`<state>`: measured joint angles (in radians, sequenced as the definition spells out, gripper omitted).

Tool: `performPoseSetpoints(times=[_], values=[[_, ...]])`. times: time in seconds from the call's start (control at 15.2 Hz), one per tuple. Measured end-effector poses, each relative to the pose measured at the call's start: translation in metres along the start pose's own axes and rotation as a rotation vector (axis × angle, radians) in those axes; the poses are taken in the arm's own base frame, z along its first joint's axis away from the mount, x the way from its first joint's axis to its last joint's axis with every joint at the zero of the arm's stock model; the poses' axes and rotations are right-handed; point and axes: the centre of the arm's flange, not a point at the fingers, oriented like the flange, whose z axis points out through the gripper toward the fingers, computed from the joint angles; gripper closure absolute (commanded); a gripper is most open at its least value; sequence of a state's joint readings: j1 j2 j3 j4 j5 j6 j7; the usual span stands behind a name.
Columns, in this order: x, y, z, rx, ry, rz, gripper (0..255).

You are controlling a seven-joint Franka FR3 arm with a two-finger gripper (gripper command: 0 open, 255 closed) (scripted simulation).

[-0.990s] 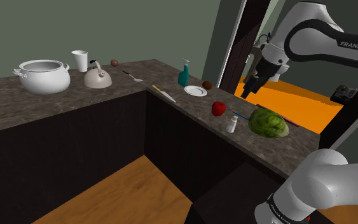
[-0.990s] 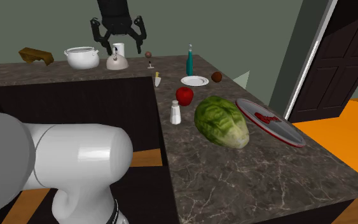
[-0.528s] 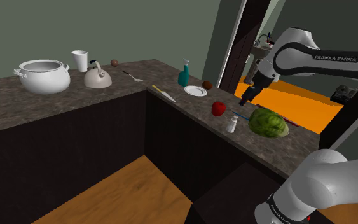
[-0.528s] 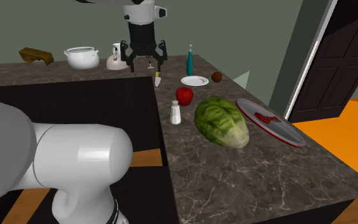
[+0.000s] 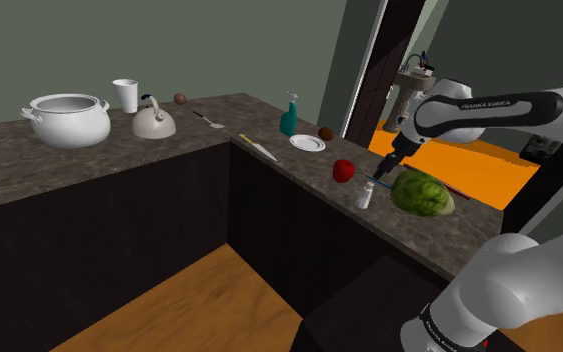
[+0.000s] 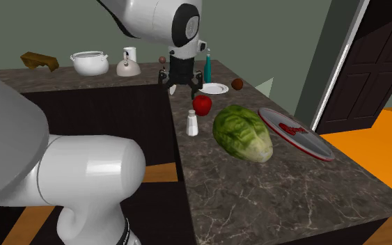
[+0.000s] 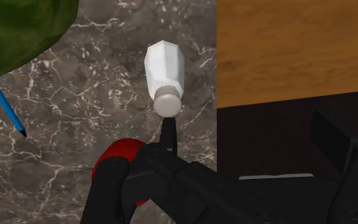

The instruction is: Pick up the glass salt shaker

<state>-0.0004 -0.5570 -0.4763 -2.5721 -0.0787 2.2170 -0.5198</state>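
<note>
The salt shaker (image 5: 365,196) (image 6: 192,123) is a small white bottle with a pale cap, upright near the counter's inner edge. A red round fruit (image 6: 202,104) sits just behind it, and a big green melon (image 6: 243,132) lies beside it. My gripper (image 6: 182,84) hangs open above the counter, over the red fruit and short of the shaker (image 7: 165,75). In the shoulder view the gripper (image 5: 380,179) hovers just above and beside the shaker, touching nothing. In the wrist view the shaker stands ahead of the fingers, not between them.
A blue pen (image 7: 7,108) lies behind the shaker, one end by the melon. A white plate (image 5: 307,143), a teal bottle (image 5: 289,115) and a knife (image 5: 259,148) sit farther along the counter. A pot (image 5: 69,120) and a kettle (image 5: 154,122) stand on the other wing. A round tray (image 6: 295,132) lies past the melon.
The arm has swung down and across the counter, from high near the kettle in the second exterior view to low over the red fruit, close to the shaker. The fingers stay open.
</note>
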Motion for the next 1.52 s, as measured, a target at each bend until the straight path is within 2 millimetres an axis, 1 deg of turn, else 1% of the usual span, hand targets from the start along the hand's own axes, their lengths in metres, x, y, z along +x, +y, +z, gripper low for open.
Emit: performPoseSetpoints(times=[0.13, 0.4, 0.46, 0.66, 0.92, 0.99, 1.06, 1.52], values=[[0.0, 0.017, 0.027, 0.016, 0.004, -0.008, 0], [0.004, 0.057, 0.066, 0.047, 0.013, -0.023, 0], [0.005, 0.062, 0.072, 0.052, 0.015, -0.026, 0], [0.001, 0.066, 0.089, 0.055, 0.016, -0.029, 0], [-0.003, 0.068, 0.111, 0.056, 0.016, -0.03, 0], [-0.004, 0.068, 0.114, 0.056, 0.016, -0.03, 0], [-0.005, 0.068, 0.115, 0.056, 0.017, -0.03, 255], [-0.005, 0.069, 0.116, 0.054, 0.018, -0.03, 255]])
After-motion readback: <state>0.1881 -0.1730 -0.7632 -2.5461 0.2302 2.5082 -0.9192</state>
